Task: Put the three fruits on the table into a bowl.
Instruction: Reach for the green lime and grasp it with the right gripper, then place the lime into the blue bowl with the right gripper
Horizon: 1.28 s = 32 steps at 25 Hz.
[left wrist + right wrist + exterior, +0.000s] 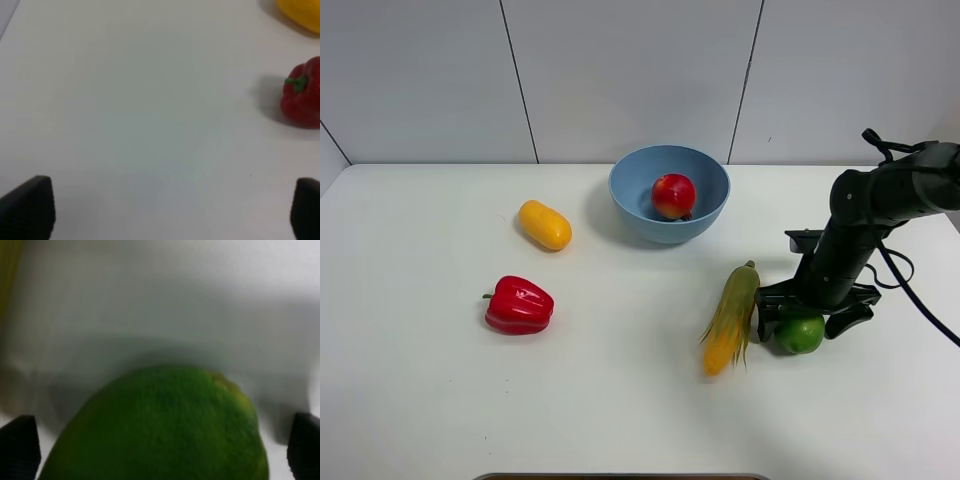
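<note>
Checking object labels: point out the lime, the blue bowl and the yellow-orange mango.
lime (801, 336), exterior high view, on its visible green upper side.
blue bowl (660, 232), exterior high view, on the front outer wall.
mango (545, 225), exterior high view, on the middle of its skin.

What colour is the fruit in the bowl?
The apple is red; shows best in the exterior high view.

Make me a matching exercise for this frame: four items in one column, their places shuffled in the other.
1. apple
2. lime
3. mango
4. red bell pepper

A. straddled by the right claw
B. on the table, left of the light-blue bowl
C. inside the light-blue bowl
D. on the table, nearer the camera than the mango

Pairs: 1-C, 2-A, 3-B, 4-D
</note>
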### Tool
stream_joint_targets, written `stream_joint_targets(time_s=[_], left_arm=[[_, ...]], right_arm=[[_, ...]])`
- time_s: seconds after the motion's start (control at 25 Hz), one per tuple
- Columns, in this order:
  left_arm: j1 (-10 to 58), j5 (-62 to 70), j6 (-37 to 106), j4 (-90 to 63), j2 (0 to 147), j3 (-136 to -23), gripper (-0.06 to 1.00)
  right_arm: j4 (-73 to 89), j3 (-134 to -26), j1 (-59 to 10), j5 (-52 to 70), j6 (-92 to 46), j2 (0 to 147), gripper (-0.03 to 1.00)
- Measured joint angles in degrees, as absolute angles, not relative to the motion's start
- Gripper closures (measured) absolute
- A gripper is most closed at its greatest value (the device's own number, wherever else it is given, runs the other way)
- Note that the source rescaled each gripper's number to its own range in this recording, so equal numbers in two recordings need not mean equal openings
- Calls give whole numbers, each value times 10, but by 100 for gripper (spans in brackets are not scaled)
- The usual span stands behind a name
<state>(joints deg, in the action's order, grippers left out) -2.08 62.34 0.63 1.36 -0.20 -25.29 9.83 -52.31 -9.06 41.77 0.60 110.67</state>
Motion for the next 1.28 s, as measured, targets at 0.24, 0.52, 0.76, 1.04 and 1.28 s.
stream_joint_targets(time_s=[0.24,0.52,0.76,1.04,1.28], left_arm=[[-21,623,6,14,-2,-253,11],[-21,623,6,14,-2,-253,12],[-21,623,6,14,-2,-253,12],[-21,623,6,14,-2,-253,12],[-21,623,6,14,-2,-253,12]], right_arm=[[98,-524,-90,417,4,1110,26],[99,-524,-90,417,4,1112,67],[100,-524,-90,417,4,1112,84],[107,-524,-90,417,4,1112,96],[107,-524,-90,417,4,1112,96]])
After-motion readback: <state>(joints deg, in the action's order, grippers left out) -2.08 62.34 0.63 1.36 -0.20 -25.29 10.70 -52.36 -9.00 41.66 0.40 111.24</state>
